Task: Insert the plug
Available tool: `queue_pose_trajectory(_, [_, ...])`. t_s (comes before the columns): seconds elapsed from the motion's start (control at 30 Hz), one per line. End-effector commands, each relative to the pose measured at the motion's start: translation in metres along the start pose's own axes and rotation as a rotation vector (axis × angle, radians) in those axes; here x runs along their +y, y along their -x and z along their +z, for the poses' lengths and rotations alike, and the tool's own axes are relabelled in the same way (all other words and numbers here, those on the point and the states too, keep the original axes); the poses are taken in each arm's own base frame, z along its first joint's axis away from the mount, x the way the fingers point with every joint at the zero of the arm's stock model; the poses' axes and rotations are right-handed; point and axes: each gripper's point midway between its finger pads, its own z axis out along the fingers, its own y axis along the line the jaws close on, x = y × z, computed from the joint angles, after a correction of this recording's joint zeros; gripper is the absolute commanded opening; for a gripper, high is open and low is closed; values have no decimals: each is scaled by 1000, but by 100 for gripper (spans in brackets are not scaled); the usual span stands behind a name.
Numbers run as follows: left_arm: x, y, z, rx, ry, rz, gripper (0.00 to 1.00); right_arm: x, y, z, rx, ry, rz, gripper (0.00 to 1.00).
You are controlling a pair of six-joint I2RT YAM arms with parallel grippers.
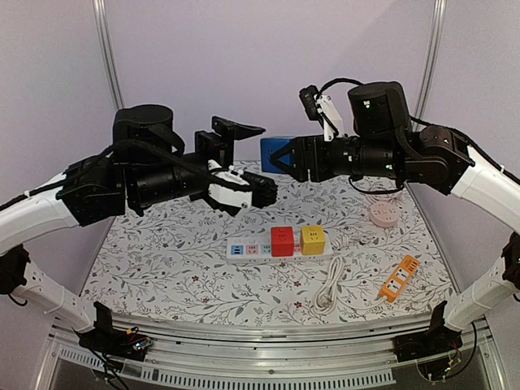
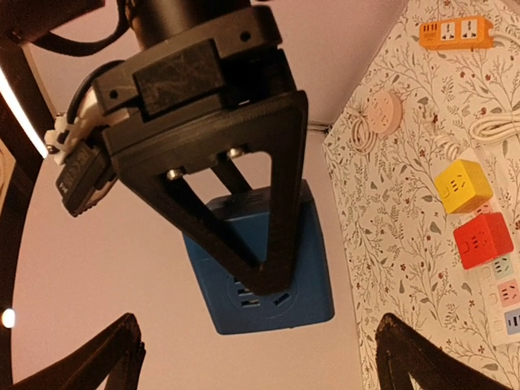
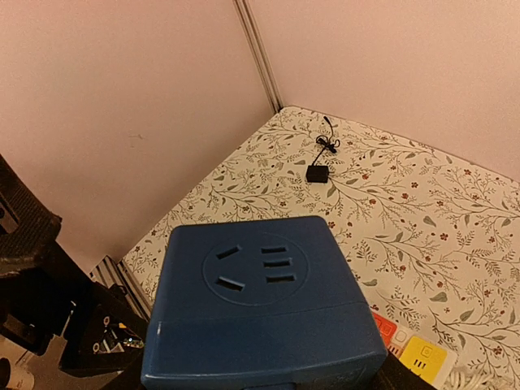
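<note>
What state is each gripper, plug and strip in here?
left gripper: open, empty, raised
right gripper: shut on blue cube plug
blue cube plug: held aloft, not inserted
red cube: seated on white power strip
yellow cube: seated on same strip
orange power strip: flat on table, nothing plugged in

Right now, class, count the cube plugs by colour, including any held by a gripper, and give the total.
blue cube: 1
red cube: 1
yellow cube: 1
Total: 3
</note>
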Motion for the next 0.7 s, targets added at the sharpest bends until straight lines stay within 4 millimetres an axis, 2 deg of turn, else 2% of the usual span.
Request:
queue_pose_trajectory(0.0, [-21,-5,7,-11,-117,-63,100,21,15,-4,-40,92,-7,0])
queue_pose_trajectory(0.2, [5,-16,27,30,-50,-72,99,26,11,-2,-25,117,-12,0])
queue_pose_trajectory(0.27, [8,-19,32,38,-38,-70,92,31,10,-2,-20,146,-17,0])
queue_pose_trajectory(0.47, [4,-16,28,-6,-47,-68,52,29,13,-4,-33,134,-27,0])
queue_pose_trajectory(0.6, [5,-10,27,-35,-40,-69,35,30,13,-2,-30,135,-33,0])
queue_pose_trajectory(0.67, [7,-7,27,-46,-29,-70,14,30,12,0,-26,136,-32,0])
